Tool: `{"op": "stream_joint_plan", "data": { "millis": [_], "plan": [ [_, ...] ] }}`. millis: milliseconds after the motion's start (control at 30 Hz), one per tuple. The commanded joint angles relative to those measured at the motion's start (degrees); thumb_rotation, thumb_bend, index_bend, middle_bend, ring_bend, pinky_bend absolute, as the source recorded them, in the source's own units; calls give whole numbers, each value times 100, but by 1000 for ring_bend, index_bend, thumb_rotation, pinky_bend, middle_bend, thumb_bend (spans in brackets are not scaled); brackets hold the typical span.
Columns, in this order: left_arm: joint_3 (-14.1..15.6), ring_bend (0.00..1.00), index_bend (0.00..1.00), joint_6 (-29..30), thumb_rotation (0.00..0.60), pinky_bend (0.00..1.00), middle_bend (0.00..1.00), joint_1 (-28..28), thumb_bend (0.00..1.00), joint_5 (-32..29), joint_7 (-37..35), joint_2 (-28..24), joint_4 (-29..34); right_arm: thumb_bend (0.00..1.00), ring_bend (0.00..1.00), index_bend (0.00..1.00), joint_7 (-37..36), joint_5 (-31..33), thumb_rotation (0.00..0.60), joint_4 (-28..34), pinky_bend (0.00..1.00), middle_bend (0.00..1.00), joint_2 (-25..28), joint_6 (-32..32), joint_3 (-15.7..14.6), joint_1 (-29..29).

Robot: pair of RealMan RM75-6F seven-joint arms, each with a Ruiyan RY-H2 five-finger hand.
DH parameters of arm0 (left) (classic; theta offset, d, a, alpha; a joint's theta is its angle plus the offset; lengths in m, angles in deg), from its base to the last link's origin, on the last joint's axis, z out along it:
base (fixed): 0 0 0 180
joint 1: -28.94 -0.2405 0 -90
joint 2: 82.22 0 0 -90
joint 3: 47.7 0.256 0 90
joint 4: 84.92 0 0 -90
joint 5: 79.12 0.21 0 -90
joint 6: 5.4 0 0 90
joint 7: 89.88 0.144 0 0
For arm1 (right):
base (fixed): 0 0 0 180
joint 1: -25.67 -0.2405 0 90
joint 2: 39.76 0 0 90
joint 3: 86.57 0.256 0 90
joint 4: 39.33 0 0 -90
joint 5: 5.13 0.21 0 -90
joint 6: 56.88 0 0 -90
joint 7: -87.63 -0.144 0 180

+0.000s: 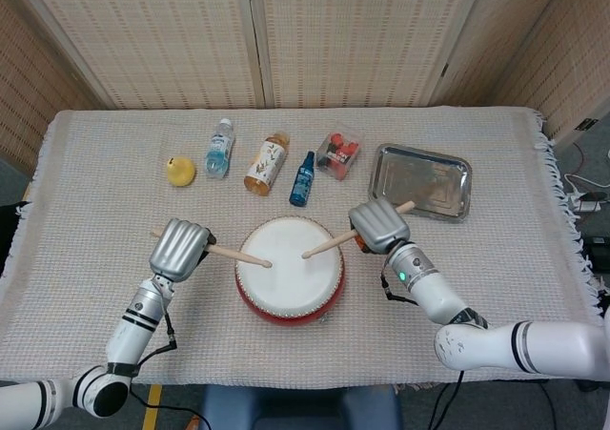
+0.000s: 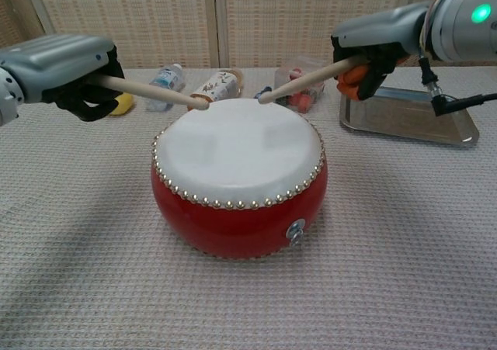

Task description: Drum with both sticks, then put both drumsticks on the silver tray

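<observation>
The task looks to be in its drumming part, with the putting-away not yet begun. The left hand (image 1: 178,249) is closed around the left drumstick (image 1: 233,255), whose tip reaches out from the hand toward the middle of the red drum (image 1: 289,270); in the chest view that tip hangs above the far edge of the white drumhead (image 2: 237,152), clear of it. The right hand (image 1: 378,225) is wrapped around the right drumstick (image 1: 329,244), which slants inward and down from the hand, its tip likewise raised above the skin and close to the other stick's tip. So both sticks are up, neither touching the head, and the drum sits between the two hands on the cloth-covered surface (image 1: 95,201). The silver tray (image 1: 420,180) lies just beyond and outward of the right hand, bare as far as can be seen, well apart from the left hand. A yellow fruit (image 1: 180,171), bottles and a small clear box (image 1: 338,153) stand in a row beyond the drum, away from both hands. By my judgement, more strokes may remain, and both sticks have yet to be carried over and laid in the tray; the left one faces the longer trip across the drum
</observation>
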State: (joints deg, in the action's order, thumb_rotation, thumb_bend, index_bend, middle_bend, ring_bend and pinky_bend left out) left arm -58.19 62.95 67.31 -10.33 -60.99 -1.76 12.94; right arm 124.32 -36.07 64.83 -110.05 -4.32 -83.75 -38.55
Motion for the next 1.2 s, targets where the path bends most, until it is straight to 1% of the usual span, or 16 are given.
{"op": "stream_joint_plan", "data": {
  "millis": [33,100,167,300,367,433,567,700,833,900,967,1000,1100,1200],
  "plan": [
    [-49,1000,1000,117,600,1000,1000,-71,973,145,-94,-164,184,816,1000,1000,351,334,600,-436,1000,1000,-431,-126,-257,-133],
    [7,1000,1000,-6,600,1000,1000,-33,973,82,-34,-89,98,816,1000,1000,392,393,600,-409,1000,1000,-451,-56,-234,-156],
    [51,1000,1000,-143,600,1000,1000,9,972,-30,-4,44,-35,816,1000,1000,300,328,600,-237,1000,1000,-338,56,-112,-140],
    [211,1000,1000,-447,600,1000,1000,145,972,-232,280,434,-537,816,1000,1000,-110,-89,600,345,1000,1000,132,304,223,20],
    [270,1000,1000,-547,600,1000,1000,197,972,-346,486,568,-722,816,1000,1000,-233,-237,600,537,1000,1000,316,350,304,85],
    [260,1000,1000,-578,600,1000,1000,217,972,-519,652,616,-761,815,1000,1000,-321,-341,600,640,1000,1000,439,359,344,142],
    [68,1000,1000,-285,600,1000,1000,119,972,-513,478,421,-450,815,1000,1000,-304,-318,600,460,1000,1000,355,190,246,155],
    [-99,1000,1000,42,600,1000,1000,-30,972,-267,136,18,12,816,1000,1000,-136,-100,600,-35,1000,1000,-37,-71,59,65],
    [-125,1000,1000,94,600,1000,1000,-63,972,-209,57,-89,124,816,1000,1000,-43,-6,600,-207,1000,1000,-174,-128,-14,27],
    [-153,1000,1000,145,600,1000,1000,-93,972,-152,-22,-181,228,816,1000,1000,121,108,600,-427,1000,1000,-344,-171,-136,-21],
    [-103,1000,1000,79,600,1000,1000,-86,971,-115,-37,-212,265,816,1000,1000,335,261,600,-658,1000,1000,-544,-166,-264,-80],
    [-42,1000,1000,-27,600,1000,1000,-53,971,-164,0,-122,187,816,1000,1000,219,176,600,-564,1000,1000,-505,-62,-136,-57],
    [34,1000,1000,-166,600,1000,1000,11,971,-239,74,79,-11,816,1000,1000,-72,-124,600,-228,1000,1000,-258,106,87,51],
    [149,1000,1000,-418,600,1000,1000,133,971,-422,278,422,-391,816,1000,1000,-369,-504,600,300,1000,1000,202,286,312,198]
  ]
}}
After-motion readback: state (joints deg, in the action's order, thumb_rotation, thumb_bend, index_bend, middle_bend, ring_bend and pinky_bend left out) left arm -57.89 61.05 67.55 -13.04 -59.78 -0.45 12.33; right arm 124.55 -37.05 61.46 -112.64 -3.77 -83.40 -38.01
